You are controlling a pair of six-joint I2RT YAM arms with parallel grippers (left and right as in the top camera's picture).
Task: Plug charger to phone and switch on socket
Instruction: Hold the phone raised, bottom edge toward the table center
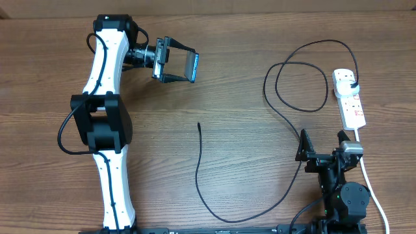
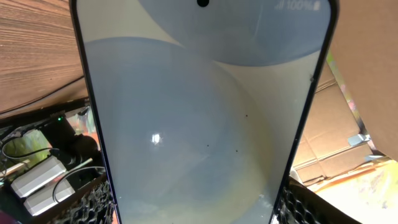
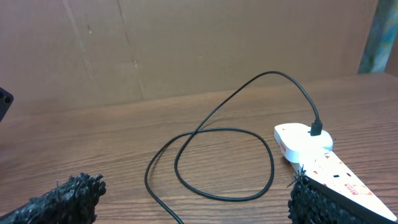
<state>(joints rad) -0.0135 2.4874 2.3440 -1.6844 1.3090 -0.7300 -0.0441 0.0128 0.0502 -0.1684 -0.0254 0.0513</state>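
My left gripper [image 1: 177,66] is shut on the phone [image 1: 193,66] and holds it on edge above the table at the back left. In the left wrist view the phone's pale screen [image 2: 199,112] fills the frame between the fingers. The charger is a thin black cable [image 1: 279,117]; its free tip [image 1: 198,125] lies at the table's middle and its black plug [image 1: 351,85] sits in the white socket strip [image 1: 349,97] at the right. My right gripper [image 1: 321,144] is open and empty, raised at the front right, near the strip. The cable loop [image 3: 217,162] and the strip [image 3: 311,146] show in the right wrist view.
The strip's white cord [image 1: 370,182] runs down past the right arm's base. Cardboard stands behind the table in the right wrist view [image 3: 186,43]. Boxes and gear lie beyond the table edge in the left wrist view [image 2: 37,174].
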